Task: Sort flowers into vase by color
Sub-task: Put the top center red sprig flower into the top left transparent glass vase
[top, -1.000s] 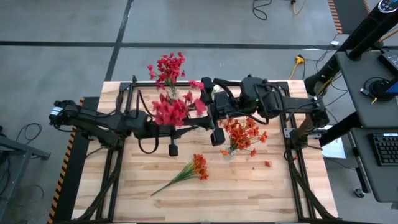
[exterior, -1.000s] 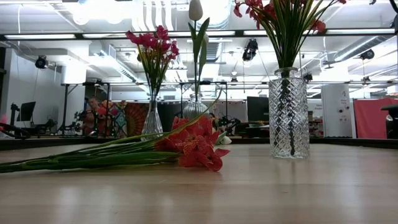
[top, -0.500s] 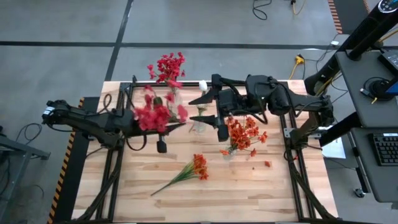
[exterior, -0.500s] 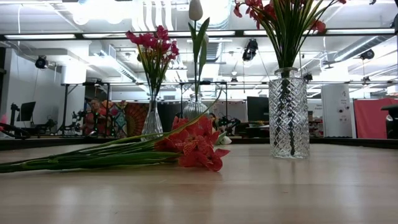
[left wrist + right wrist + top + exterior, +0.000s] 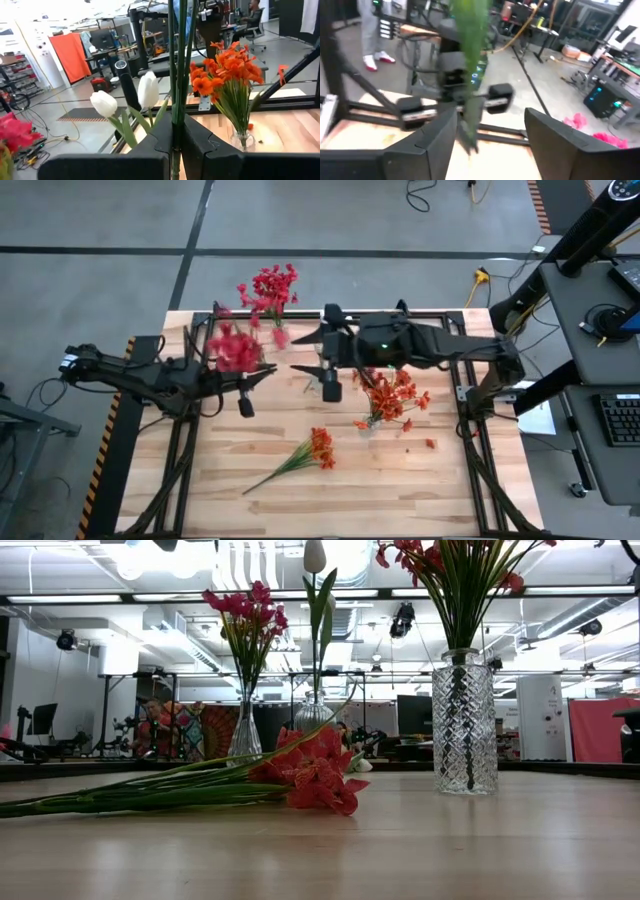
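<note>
Your left gripper (image 5: 172, 145) has its jaws clenched on the green stalks of a crimson bunch (image 5: 236, 348), which hangs over the left rear part of the bench (image 5: 400, 490), close to the crimson vase (image 5: 268, 292) at the back edge where like-coloured flowers already stand. Your right gripper (image 5: 490, 135) sits near the middle rear of the bench with its jaws released and nothing gripped between them; a blur of green stalks (image 5: 472, 35) shows in front of them, and it seems to belong to the crimson bunch in your left gripper. The step in hand looks like carrying the crimson bunch to its matching vase, so keep the stalks upright and bring their lower ends directly above the vase mouth before you descend; the mouth is narrow, and the stems already in it leave little room. Lower slowly, and let go only once the stalks are well inside, or the bunch may tip out. Draw the right arm clear of the white buds without brushing them, then think of the orange bunch lying on the bench (image 5: 318, 448), which belongs in the orange vase (image 5: 464, 720) on the right.
</note>
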`<action>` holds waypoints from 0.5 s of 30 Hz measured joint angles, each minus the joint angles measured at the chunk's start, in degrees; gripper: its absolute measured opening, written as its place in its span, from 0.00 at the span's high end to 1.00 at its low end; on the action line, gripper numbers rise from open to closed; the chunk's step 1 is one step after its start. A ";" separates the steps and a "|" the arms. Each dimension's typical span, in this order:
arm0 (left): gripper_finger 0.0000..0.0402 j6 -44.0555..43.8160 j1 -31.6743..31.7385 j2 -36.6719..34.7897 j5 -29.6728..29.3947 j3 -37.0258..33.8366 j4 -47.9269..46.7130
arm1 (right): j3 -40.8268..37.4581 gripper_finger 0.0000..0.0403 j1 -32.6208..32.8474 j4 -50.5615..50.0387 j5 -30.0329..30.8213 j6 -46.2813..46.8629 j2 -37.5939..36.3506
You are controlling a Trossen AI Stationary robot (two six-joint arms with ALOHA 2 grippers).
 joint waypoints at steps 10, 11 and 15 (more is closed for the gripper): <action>1.00 0.21 2.17 -0.33 0.04 -1.04 0.57 | 0.02 0.30 -4.82 7.76 -7.09 -0.21 4.59; 1.00 0.45 2.76 -0.06 0.02 -1.04 1.08 | 0.02 0.30 -5.06 8.68 -8.32 0.06 4.88; 1.00 0.99 5.03 0.73 0.02 -1.04 3.34 | 0.04 0.32 -5.38 10.73 -9.51 -0.19 5.59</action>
